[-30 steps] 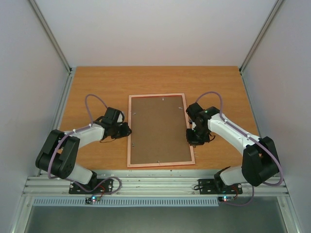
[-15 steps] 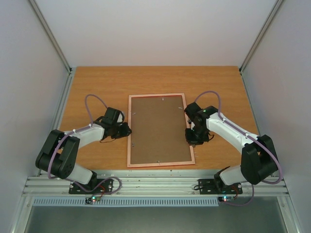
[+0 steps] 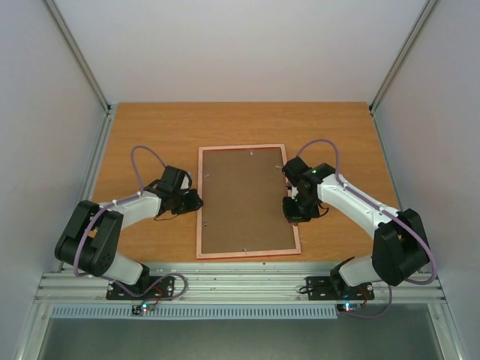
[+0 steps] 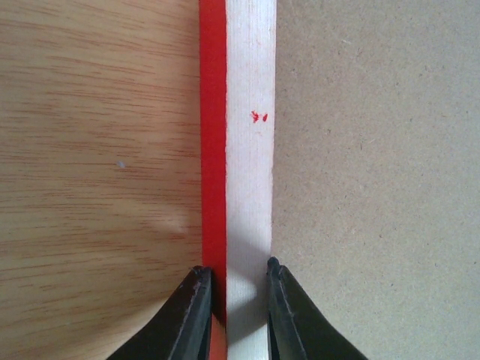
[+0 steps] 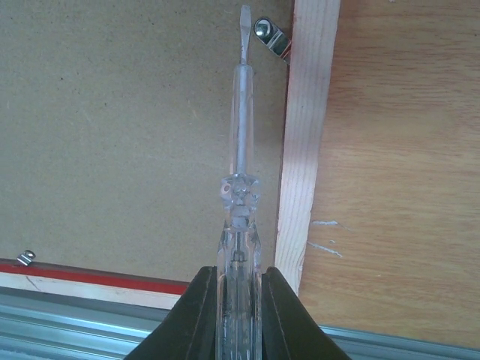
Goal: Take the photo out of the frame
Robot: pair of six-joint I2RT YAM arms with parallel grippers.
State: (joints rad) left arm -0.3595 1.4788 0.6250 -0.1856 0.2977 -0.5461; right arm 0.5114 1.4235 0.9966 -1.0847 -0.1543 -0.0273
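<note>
The frame (image 3: 200,225) lies face down in the middle of the table, its brown backing board (image 3: 245,199) up. The photo is hidden beneath that board. My left gripper (image 4: 236,270) is shut across the frame's left rail (image 4: 247,150), one finger on the red outer edge and one at the board side. My right gripper (image 5: 238,274) is shut on a clear-handled screwdriver (image 5: 240,150). The flat tip sits just left of a metal clip (image 5: 271,37) on the frame's right rail (image 5: 307,150). From above, the right gripper (image 3: 292,210) hangs over that right edge.
More small metal clips hold the board, one near the left rail (image 3: 205,222) and one by the near rail (image 5: 26,258). The wooden table (image 3: 150,135) ends at an aluminium rail (image 3: 240,283) in front. Grey walls enclose both sides and the back.
The right gripper with the screwdriver has shifted slightly left, over the frame's right edge. The left arm and the frame have not moved.
</note>
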